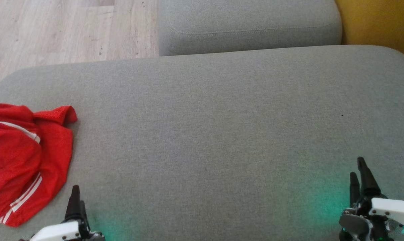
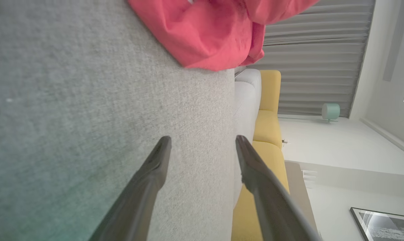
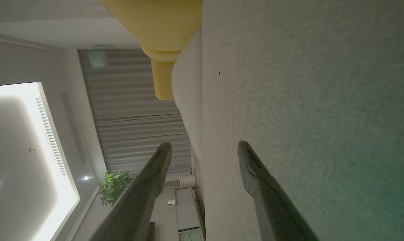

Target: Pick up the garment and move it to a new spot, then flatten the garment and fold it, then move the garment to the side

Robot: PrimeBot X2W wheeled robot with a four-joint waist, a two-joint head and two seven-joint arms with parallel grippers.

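Clearly the garment (image 1: 24, 157) is the soft sort: red sports fabric with white stripes, crumpled in loose folds at the left edge of the grey cushion (image 1: 222, 127), toward its near-left corner, with part of it running past the head view's left border. It looks light, limp and thin, probably a little slick, so it should lift with next to no effort but will sag and trail from wherever it is pinched. A single layer could slide out of the fingers; a bunched fold or a striped hem would likely give a surer hold. The striped edge lying nearest the left gripper (image 2: 203, 142) seems the handiest place to take it.

That gripper sits at the near edge just beside the cloth without touching it, its two fingers spread apart with nothing between them. The right gripper (image 3: 205, 147) is well apart, by the near-right corner, likewise spread wide and holding nothing.

The middle and right of the cushion are bare grey weave with a tiny dark speck (image 1: 342, 115), so nothing blocks a carry across. Beyond the far edge sit a second grey cushion (image 1: 249, 26), yellow upholstery (image 1: 379, 23) at the far right, and wooden floor (image 1: 54, 30), where cloth dragged over the left edge could slip off.
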